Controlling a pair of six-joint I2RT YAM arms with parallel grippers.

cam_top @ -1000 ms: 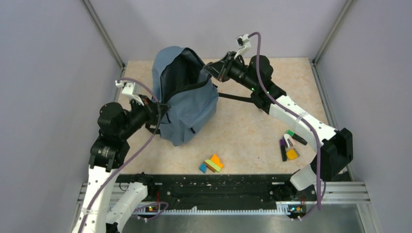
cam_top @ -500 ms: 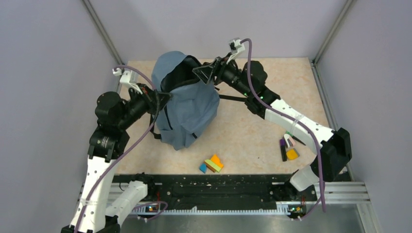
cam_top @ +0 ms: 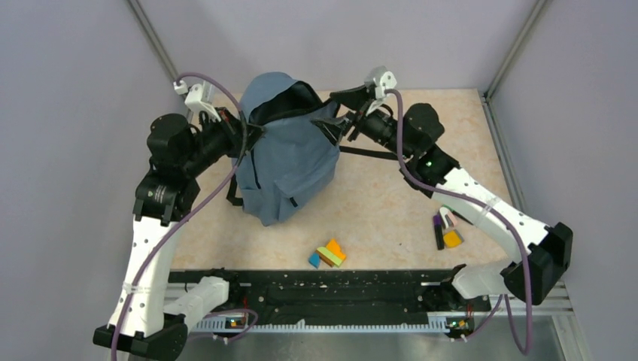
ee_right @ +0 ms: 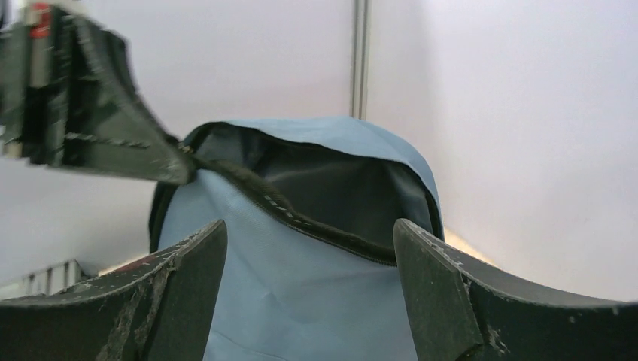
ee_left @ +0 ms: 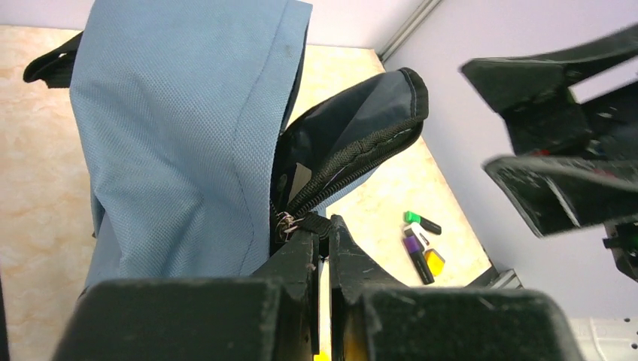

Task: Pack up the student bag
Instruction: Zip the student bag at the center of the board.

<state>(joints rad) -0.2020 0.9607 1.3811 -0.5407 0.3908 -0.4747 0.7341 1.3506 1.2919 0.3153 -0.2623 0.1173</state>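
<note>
The student bag (cam_top: 290,162) stands upright at the far left of the table (cam_top: 391,203), its mouth gaping toward the right arm. The left gripper (cam_top: 244,137) is clamped on the bag's left edge. From its wrist view the fingers (ee_left: 301,259) are pressed together on the fabric at the end of the zip (ee_left: 342,162). The right gripper (cam_top: 340,110) hangs at the mouth's right side with its jaws spread wide and nothing between them but air. Whether the lower finger brushes the rim I cannot tell.

A black strap (cam_top: 369,153) trails from the bag across the table under the right arm. Near the front edge sits a small pile of coloured blocks (cam_top: 328,254), well apart from the bag. A cluster of markers (cam_top: 445,229) lies to the right, just beside the right forearm.

A second ago the right gripper was pinched shut on the rim of the mouth; now it has let go and opened. The mouth has sagged narrower, and the bag with the left gripper has shifted toward the far wall.
</note>
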